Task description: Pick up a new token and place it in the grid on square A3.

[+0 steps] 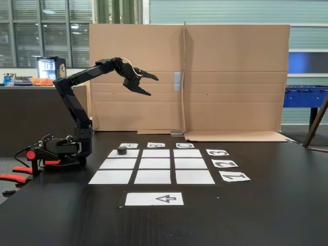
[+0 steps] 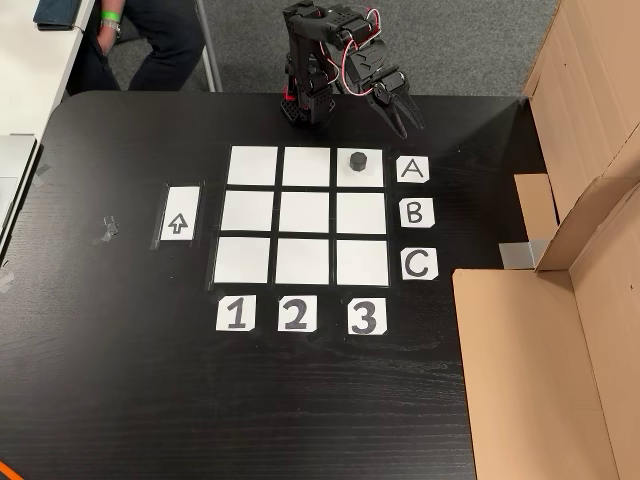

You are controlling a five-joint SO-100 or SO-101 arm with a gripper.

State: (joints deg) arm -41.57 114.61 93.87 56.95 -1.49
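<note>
The black token (image 2: 360,160) sits on square A3 (image 2: 373,178), the corner cell next to the "A" label in the other view. In the fixed view the token (image 1: 122,150) rests on the grid's far left cell (image 1: 114,154). The other cells of the grid (image 2: 305,212) (image 1: 156,164) are bare white paper. My gripper (image 1: 154,86) hangs high above the table, open, with nothing between its fingers. From above, the gripper (image 2: 408,120) is just beyond the token, near the "A" label, and well apart from it.
The arm's base (image 1: 77,146) stands at the grid's far left side. A white arrow strip (image 1: 154,199) lies in front of the grid. A cardboard wall (image 1: 230,77) closes off the back. A person (image 2: 150,35) sits beyond the table's edge.
</note>
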